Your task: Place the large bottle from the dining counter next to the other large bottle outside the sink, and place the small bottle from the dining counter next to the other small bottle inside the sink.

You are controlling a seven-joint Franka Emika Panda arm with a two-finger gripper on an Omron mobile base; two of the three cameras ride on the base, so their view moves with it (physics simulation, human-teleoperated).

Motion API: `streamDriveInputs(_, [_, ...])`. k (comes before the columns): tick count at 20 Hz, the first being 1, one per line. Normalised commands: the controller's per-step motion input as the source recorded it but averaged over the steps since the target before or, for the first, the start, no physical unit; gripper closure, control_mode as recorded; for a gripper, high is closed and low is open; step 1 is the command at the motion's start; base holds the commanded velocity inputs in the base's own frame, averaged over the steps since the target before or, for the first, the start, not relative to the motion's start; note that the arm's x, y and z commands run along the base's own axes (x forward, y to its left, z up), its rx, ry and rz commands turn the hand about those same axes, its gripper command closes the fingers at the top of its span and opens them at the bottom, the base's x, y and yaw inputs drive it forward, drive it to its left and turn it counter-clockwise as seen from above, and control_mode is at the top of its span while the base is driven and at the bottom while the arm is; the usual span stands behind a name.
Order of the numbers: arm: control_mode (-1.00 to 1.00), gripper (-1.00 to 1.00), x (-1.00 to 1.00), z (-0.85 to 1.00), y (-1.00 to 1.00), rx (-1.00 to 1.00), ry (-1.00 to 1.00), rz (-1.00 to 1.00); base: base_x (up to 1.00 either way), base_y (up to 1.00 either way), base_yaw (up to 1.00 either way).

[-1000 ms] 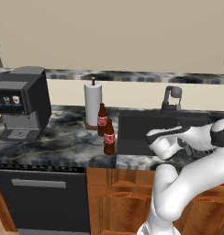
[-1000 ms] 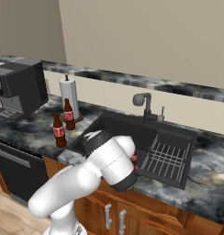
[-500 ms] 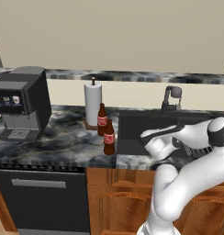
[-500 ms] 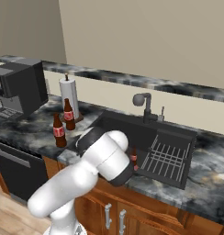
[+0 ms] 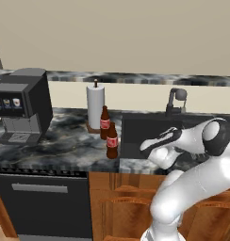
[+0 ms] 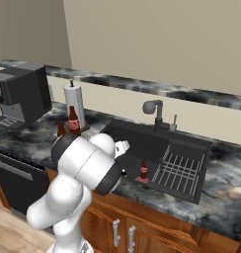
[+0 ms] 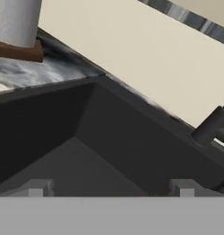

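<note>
Tool (image 7: 112,188) is hanging spread wide over the sink (image 7: 104,151), pinching nothing, its fingertips (image 7: 38,187) sitting far apart above the dark basin floor. Two brown bottles (image 5: 112,140) (image 5: 104,123) are standing close together on the worktop (image 5: 60,141) left of the sink, by the towel roll (image 5: 95,107); a small bottle (image 6: 143,170) is standing upright inside the sink beside the rack (image 6: 179,170).

A marbled black-and-grey stone bench (image 5: 65,143) on reddish wood cabinets carries a dark coffee machine (image 5: 23,111) at its left end. A white paper towel roll (image 5: 95,106) stands upright on a brown base near the back. Two tall brown bottles (image 5: 111,141) with red labels stand just beside it, near the left rim of the recessed dark sink (image 6: 191,190). Inside the basin stands a small brown bottle (image 6: 143,170) beside a wire rack (image 6: 178,170).
</note>
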Motion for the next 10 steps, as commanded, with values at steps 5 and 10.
streamDriveInputs(5, [-1.0, -1.0, -0.23, 0.65, 0.0, 0.0, 0.0, -0.01, 0.0, 0.0, 0.0])
streamDriveInputs(10, [-1.0, -1.0, -0.3, 0.66, 0.0, 0.02, 0.0, 0.0, 0.0, 0.0, 0.0])
